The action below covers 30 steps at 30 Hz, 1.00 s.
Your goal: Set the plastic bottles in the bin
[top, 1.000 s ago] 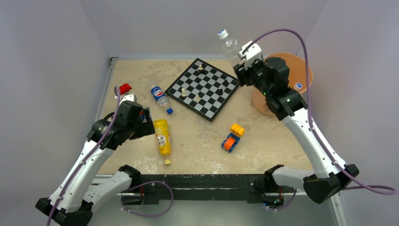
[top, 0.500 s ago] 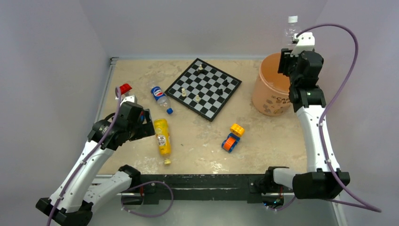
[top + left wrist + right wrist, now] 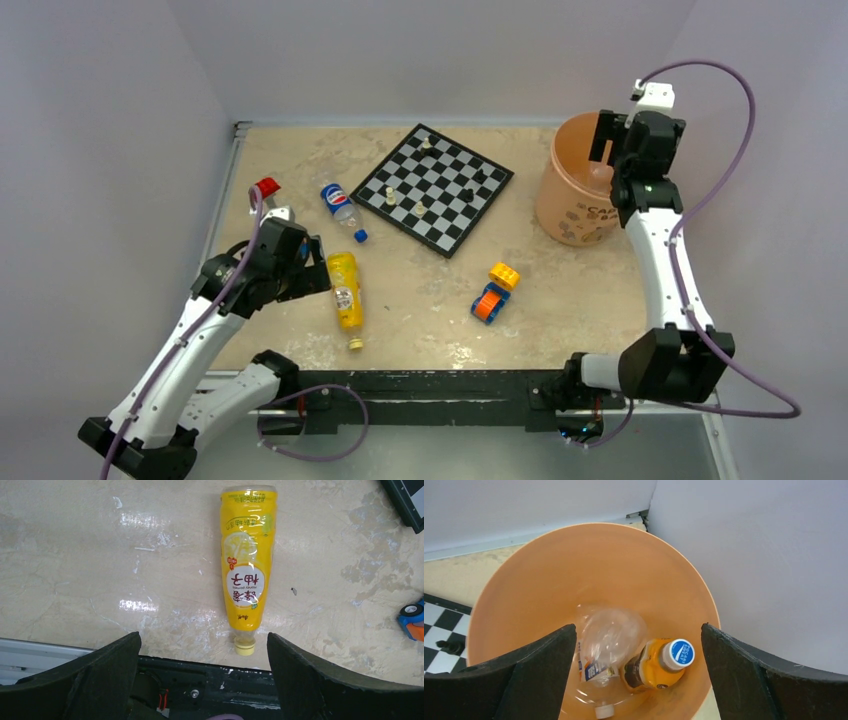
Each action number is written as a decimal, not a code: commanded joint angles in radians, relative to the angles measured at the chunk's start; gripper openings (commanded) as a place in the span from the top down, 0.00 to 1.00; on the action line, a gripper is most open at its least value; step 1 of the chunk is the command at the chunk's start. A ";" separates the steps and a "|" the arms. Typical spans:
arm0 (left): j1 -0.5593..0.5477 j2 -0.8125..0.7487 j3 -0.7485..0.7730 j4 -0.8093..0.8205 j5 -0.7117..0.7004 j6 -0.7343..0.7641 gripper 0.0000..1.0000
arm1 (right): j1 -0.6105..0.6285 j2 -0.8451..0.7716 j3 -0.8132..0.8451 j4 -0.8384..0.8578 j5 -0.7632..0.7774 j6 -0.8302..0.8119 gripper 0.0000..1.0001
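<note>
The right gripper [image 3: 636, 630] hangs spread and empty above the orange bin [image 3: 549, 565], a clear bottle [image 3: 609, 632] lying inside; next, the spread left gripper [image 3: 202, 636] likely must descend and clamp the yellow bottle [image 3: 248, 565] on the table [image 3: 75, 555].

Red-capped bottle [image 3: 266, 188] mostly hidden behind left arm [image 3: 250, 268], toy car [image 3: 412, 621] cut off at wrist view's edge

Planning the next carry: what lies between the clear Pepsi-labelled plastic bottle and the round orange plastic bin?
The black-and-white chessboard, a few pieces on it, lies between the clear Pepsi-labelled bottle and the round orange bin, as the top view shows.
</note>
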 commanded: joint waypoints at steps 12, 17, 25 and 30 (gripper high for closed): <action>-0.005 0.111 -0.170 0.154 0.148 -0.073 0.00 | 0.181 -0.314 -0.005 -0.066 -0.157 0.120 0.02; -0.004 0.143 -0.273 0.322 0.187 -0.092 0.00 | 0.194 -0.344 -0.036 -0.126 -0.240 0.230 0.02; -0.005 0.279 -0.428 0.630 0.286 -0.115 0.03 | 0.194 -0.376 -0.144 -0.113 -0.308 0.286 0.02; -0.004 0.314 -0.471 0.707 0.321 -0.138 0.21 | 0.195 -0.406 -0.185 -0.092 -0.322 0.330 0.02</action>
